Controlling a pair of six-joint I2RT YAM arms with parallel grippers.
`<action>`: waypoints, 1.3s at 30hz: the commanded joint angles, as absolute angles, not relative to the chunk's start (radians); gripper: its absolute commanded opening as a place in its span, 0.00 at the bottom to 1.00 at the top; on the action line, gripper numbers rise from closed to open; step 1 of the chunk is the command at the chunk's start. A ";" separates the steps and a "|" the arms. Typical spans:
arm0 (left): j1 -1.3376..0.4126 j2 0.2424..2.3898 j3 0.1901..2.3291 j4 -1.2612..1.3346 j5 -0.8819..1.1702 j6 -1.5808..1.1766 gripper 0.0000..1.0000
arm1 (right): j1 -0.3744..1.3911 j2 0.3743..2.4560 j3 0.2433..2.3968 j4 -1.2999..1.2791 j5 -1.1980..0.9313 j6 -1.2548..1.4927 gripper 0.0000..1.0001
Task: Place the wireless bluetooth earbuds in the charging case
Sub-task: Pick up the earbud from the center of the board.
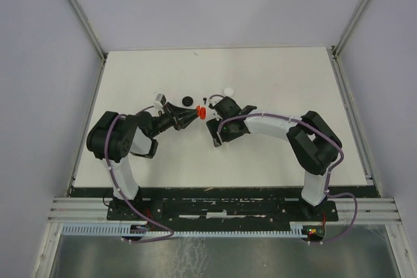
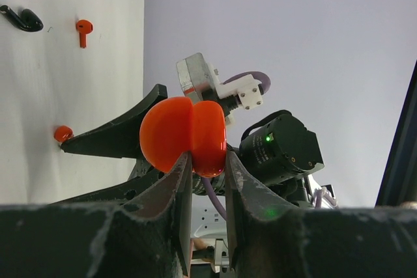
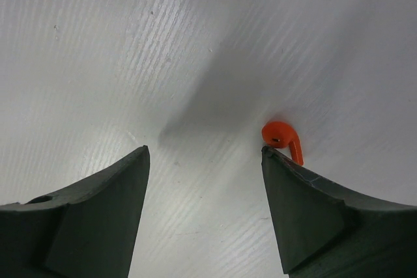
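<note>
Red earbud [image 3: 281,136] lies beside right end effector [image 3: 205,154] (jaws apart).

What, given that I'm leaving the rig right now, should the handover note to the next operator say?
Left gripper: shut on the red charging case, held up off the table.
Right gripper: open and holding nothing, low over the table. A red earbud lies beside one of its fingertips.
Also on the table: a second red earbud and a black earbud.
Done: the case is in the left gripper's grip.
Left: no earbud shows in the case, so both red ones probably still have to be grasped and seated.
</note>
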State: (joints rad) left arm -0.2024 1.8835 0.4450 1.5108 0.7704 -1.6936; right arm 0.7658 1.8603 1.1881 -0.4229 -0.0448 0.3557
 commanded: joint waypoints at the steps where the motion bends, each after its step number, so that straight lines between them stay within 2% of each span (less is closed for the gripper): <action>1: -0.193 1.842 0.441 1.665 0.801 -1.672 0.03 | 0.770 1.869 1.236 -0.406 -0.020 0.360 0.78; 10: -0.190 1.839 0.438 1.667 0.800 -1.675 0.03 | 0.770 1.893 1.274 -0.418 -0.002 0.339 0.78; 20: -0.185 1.840 0.437 1.666 0.799 -1.675 0.03 | 0.774 1.793 1.293 -0.477 0.055 0.317 0.77; 28: -0.185 1.843 0.440 1.667 0.799 -1.675 0.03 | 0.773 1.840 1.380 -0.590 0.185 0.260 0.71; 35: -0.185 1.844 0.435 1.667 0.800 -1.673 0.03 | 0.758 1.901 1.422 -0.610 0.178 0.244 0.61; 39: -0.183 1.844 0.435 1.666 0.799 -1.674 0.03 | 0.748 1.930 1.443 -0.623 0.151 0.236 0.60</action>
State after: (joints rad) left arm -0.1909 1.8767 0.4381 1.5120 0.7708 -1.6936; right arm 0.7612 1.9072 1.3899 -0.6018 0.1516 0.2562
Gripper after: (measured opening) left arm 0.292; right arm 0.603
